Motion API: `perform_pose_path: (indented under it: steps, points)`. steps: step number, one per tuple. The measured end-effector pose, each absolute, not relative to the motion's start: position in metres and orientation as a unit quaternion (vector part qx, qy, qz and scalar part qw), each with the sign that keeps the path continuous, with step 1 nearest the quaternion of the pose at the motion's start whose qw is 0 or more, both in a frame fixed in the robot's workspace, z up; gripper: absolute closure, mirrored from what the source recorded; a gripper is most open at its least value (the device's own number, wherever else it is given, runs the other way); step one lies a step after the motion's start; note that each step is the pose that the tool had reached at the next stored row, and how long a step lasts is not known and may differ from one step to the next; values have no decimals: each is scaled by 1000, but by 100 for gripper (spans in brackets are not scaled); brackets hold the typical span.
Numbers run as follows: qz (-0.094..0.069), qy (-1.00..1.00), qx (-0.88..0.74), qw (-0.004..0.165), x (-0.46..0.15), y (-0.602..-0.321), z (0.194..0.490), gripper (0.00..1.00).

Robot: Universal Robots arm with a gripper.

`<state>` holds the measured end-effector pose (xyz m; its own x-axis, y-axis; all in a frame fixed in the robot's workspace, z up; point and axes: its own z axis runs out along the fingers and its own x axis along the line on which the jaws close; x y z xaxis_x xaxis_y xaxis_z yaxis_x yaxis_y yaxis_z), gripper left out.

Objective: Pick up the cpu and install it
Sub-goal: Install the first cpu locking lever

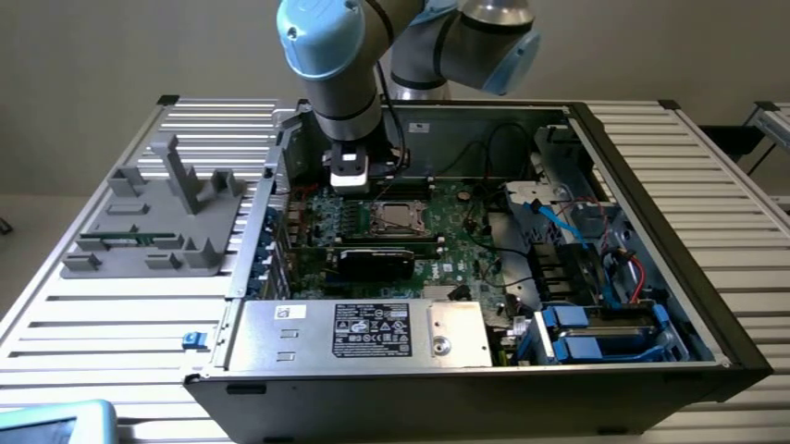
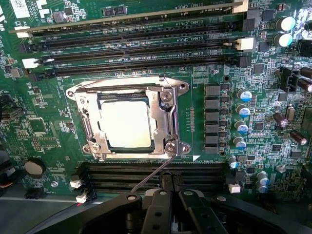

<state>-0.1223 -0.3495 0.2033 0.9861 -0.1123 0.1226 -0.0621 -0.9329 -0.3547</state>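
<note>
gripper point(image 2: 167, 195): fingers pressed together, empty, hovering over board point(image 2: 253, 126) just beside socket | lever point(image 2: 148, 178): thin wire slanting from frame point(image 2: 165, 114) toward the fingers, contact unclear, likely unlatched | cpu point(image 2: 125, 124): flat in socket, frame around it, looks seated, so no grip needed

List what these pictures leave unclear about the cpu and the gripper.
- Wrist view: glare washes out the top of the cpu, so no markings can be read. The socket frame covers its edges, so its seating is unclear.
- Wrist view: the gripper is cut off by the picture's edge.
- Exterior view: the print on the power supply label is too small to read.
- Exterior view: the arm hides part of the motherboard.
</note>
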Motion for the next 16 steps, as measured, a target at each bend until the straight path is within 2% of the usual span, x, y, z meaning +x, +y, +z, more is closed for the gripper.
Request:
perform_pose_path:
  steps: [6,16]
  points:
    - [-77,43,-980,178,-126,-350,204,88]
    - [-78,47,-979,183,-127,-355,204,88]
